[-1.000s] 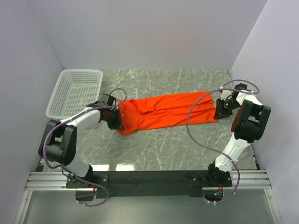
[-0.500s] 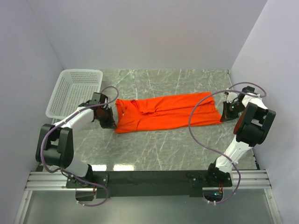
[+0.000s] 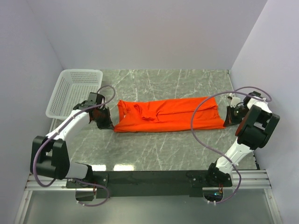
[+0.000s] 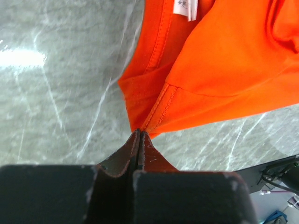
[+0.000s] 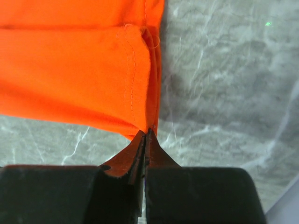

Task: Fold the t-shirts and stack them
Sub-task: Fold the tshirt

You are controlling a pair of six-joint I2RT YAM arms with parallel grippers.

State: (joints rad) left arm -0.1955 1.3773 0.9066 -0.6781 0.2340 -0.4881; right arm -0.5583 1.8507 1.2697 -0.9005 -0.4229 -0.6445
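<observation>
Both arms extend from the near edge over the grey marbled worktop (image 3: 159, 149); the left gripper (image 4: 139, 134) is clenched on the near left corner of the t-shirt (image 3: 168, 115), on a stitched seam; the right gripper (image 5: 147, 133) is pinched tight on the hemmed corner at the opposite end; between them the orange-red t-shirt lies drawn out in a long folded band across the middle of the worktop, its white neck label (image 4: 186, 8) at the left end; farther back on the left stands a white mesh basket (image 3: 74, 91), apart from the shirt.

White neck label (image 4: 186, 8) on orange t-shirt (image 4: 224, 70), print too small to read
</observation>
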